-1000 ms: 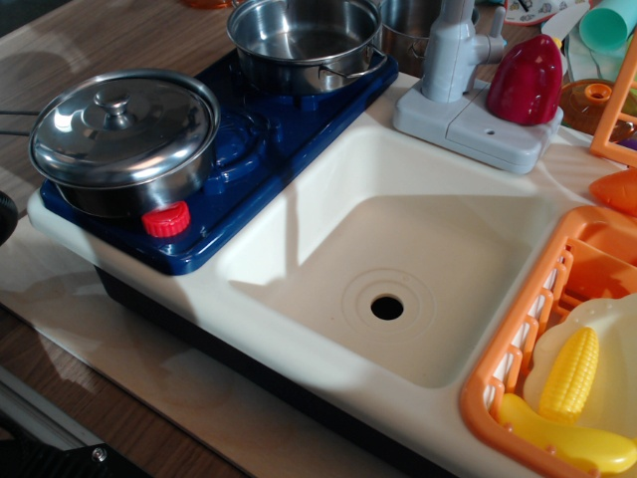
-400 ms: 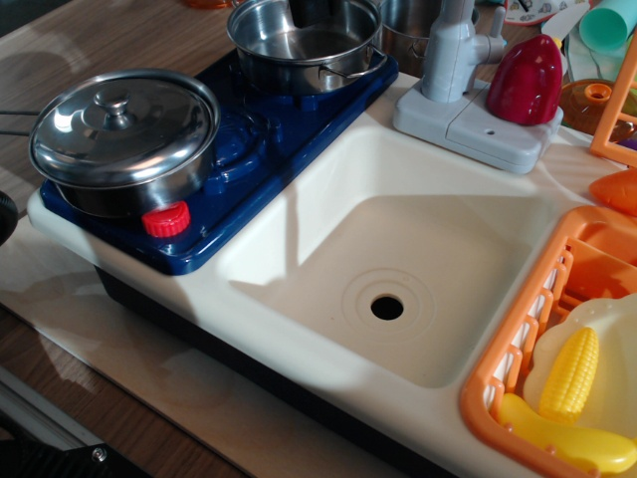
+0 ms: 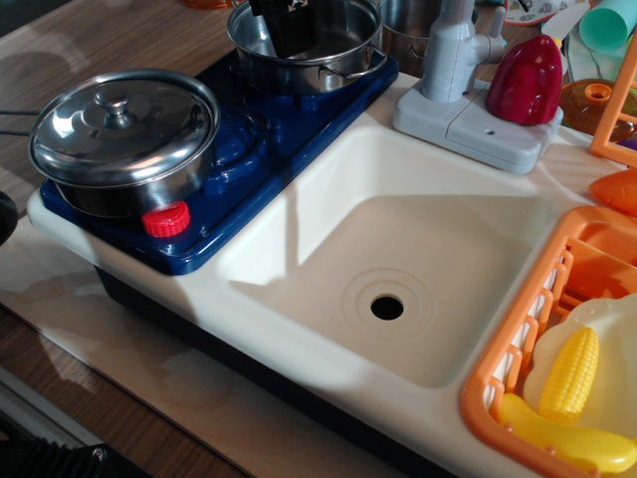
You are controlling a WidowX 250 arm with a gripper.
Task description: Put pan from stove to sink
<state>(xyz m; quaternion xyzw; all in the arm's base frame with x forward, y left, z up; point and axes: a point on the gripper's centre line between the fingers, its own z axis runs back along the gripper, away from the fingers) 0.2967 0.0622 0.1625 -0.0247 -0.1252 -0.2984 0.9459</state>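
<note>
The pan [image 3: 333, 62], a shiny lidless steel pot with wire loop handles, stands on the far burner of the dark blue stove [image 3: 284, 124]. My gripper [image 3: 288, 30] is a dark shape coming down from the top edge, over or inside the pan's left half. Its fingers are cut off and dim, so I cannot tell whether they are open or shut, or whether they touch the pan. The cream-white sink [image 3: 428, 234] with its black drain hole [image 3: 387, 308] lies to the right of the stove and holds nothing.
A lidded steel pan [image 3: 124, 129] sits on the near burner behind the red knob [image 3: 166, 219]. A grey faucet [image 3: 453, 60] and a red toy [image 3: 525, 80] stand behind the sink. An orange dish rack [image 3: 513, 349] holding corn [image 3: 569, 373] is at the right.
My gripper has come into view from the top edge and moved down over the pan. The pan and everything else have stayed in place.
</note>
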